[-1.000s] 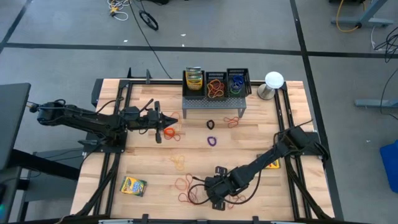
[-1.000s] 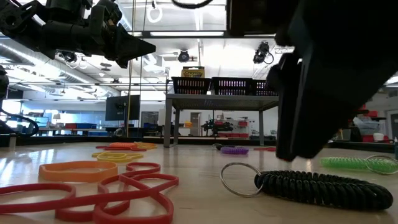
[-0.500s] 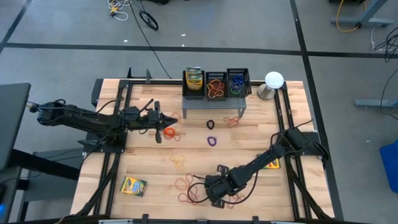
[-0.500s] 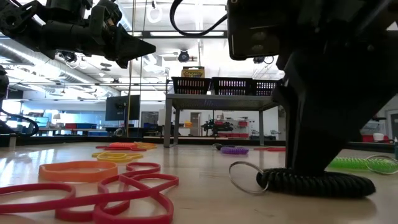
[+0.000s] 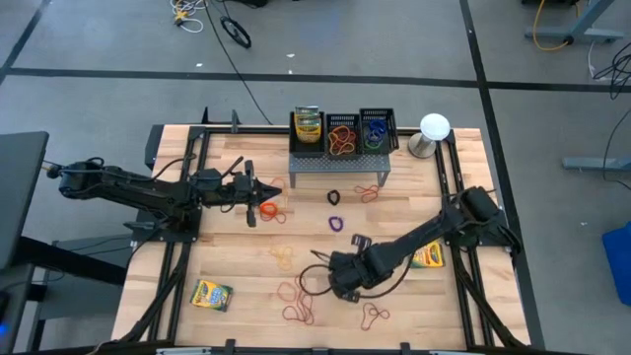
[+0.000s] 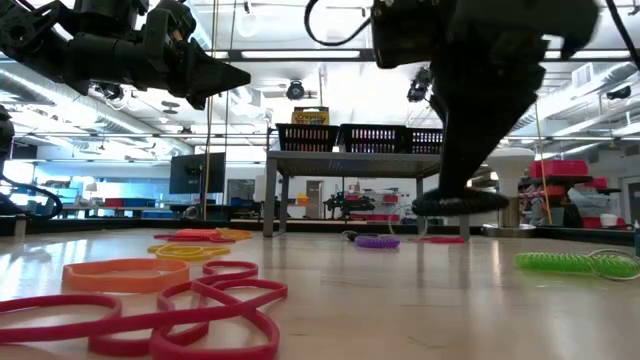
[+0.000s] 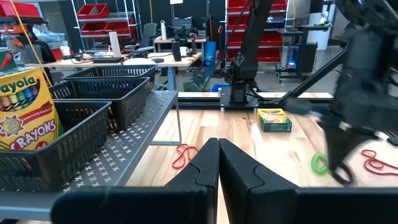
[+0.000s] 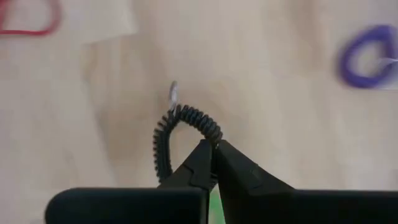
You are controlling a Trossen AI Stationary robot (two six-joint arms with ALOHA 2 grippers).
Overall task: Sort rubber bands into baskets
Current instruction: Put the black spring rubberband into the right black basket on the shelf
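The right gripper (image 5: 338, 279) is pinched on a black coil band (image 8: 180, 127), its fingers meeting on the coil with the rest of the loop hanging free below them, clear of the table (image 5: 246, 266); a small metal ring shows at the loop's far end in the right wrist view. In the low view the band (image 6: 458, 202) hangs as a flat dark oval under the arm, well above the wood. Taking the stand (image 5: 337, 168) as landmark, the gripper is far out from its front edge, toward the table's near side, roughly in line with the stand's middle. The three baskets (image 5: 342, 131) sit in a row on top of the stand, the left one holding a crayon box (image 5: 308, 125), so the band's goal lies straight ahead of and above the gripper, on a line running from the table's near side toward the stand. The row's long axis runs across that line, so I judge the carry needs height first, then a choice of which basket along the row. The left gripper (image 5: 273, 186), fingers pressed together and empty, hangs just off the stand's front left corner, much nearer the baskets than the right one, but the right arm has the band. Red bands (image 5: 299, 301) lie on the wood beside the right gripper, farther still from the stand.
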